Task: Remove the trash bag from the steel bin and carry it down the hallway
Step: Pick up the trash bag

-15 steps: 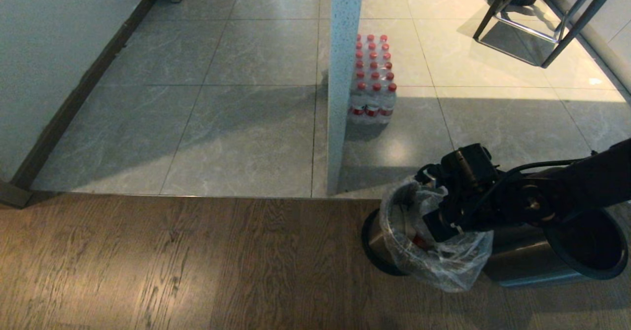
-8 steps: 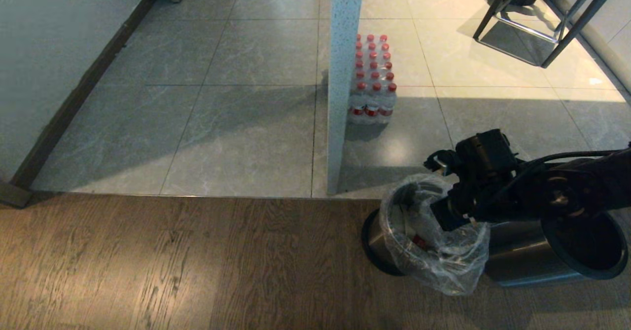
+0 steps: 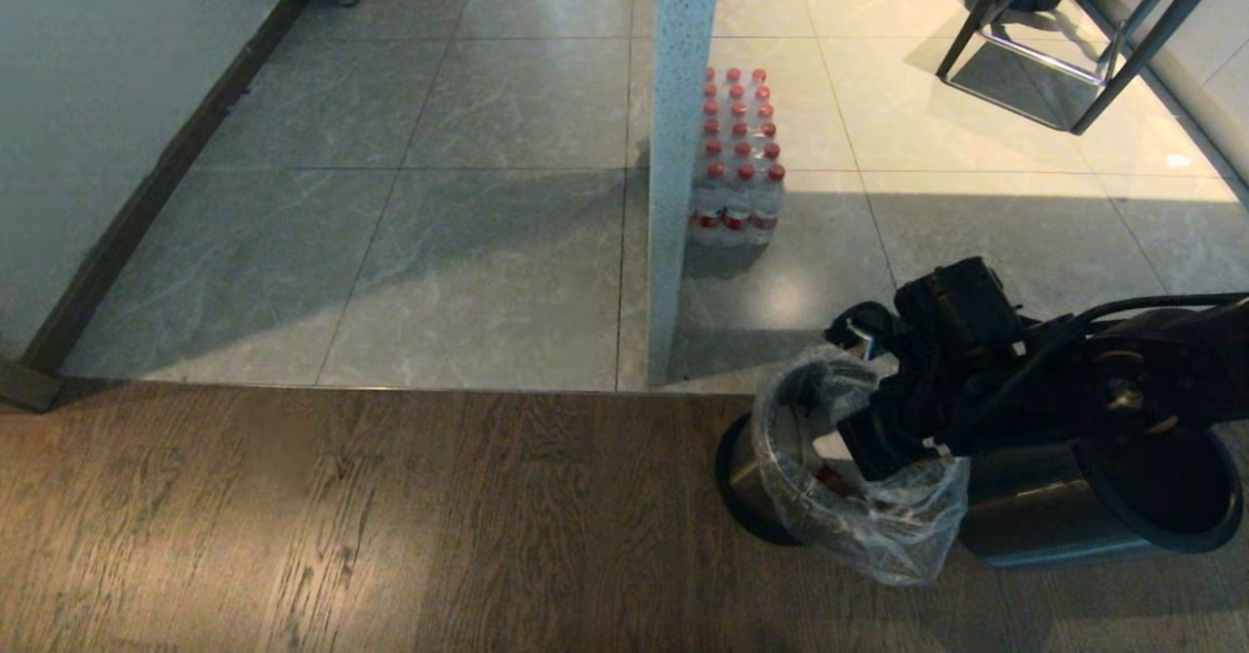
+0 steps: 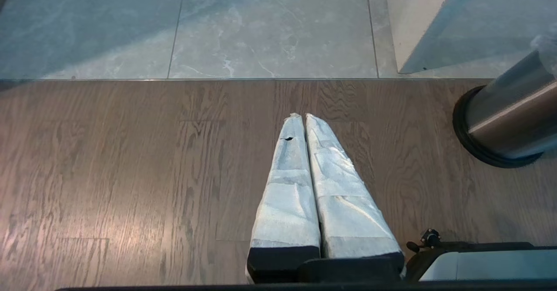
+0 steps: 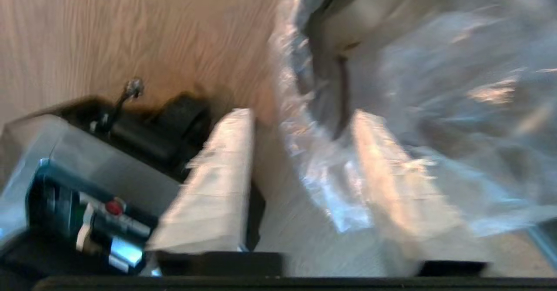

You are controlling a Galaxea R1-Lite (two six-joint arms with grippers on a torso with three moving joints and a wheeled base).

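Brown wood-plank floor (image 3: pixel 390 516) nearest, with the left gripper (image 4: pixel 304 119) parked low over it, wrapped fingers (image 4: pixel 287 186) pressed together on nothing, well apart from the work. Further right on the same planks, the steel bin (image 3: pixel 746 472), upright, and the trash bag (image 3: pixel 888 526) in it, crinkled clear film folded out over the rim and sagging down the near side, pale scraps and a red bit showing through. Right at the bin's mouth, the right gripper (image 5: pixel 300 173), reaching in from the robot's right and far nearer than the other arm. Fingers (image 5: pixel 217 186) apart, a fold of bag film lying loose in the gap, brushing the pad on the bag's side, not yet pinched. Bulk of the bag just ahead of the fingertips and to that same side; probably only a squeeze on that fold needed, then a pull up. Beyond, the hallway (image 3: pixel 488 243) in glossy grey tile, a speckled pillar (image 3: pixel 673 145), and bottles (image 3: pixel 737 160) behind it.
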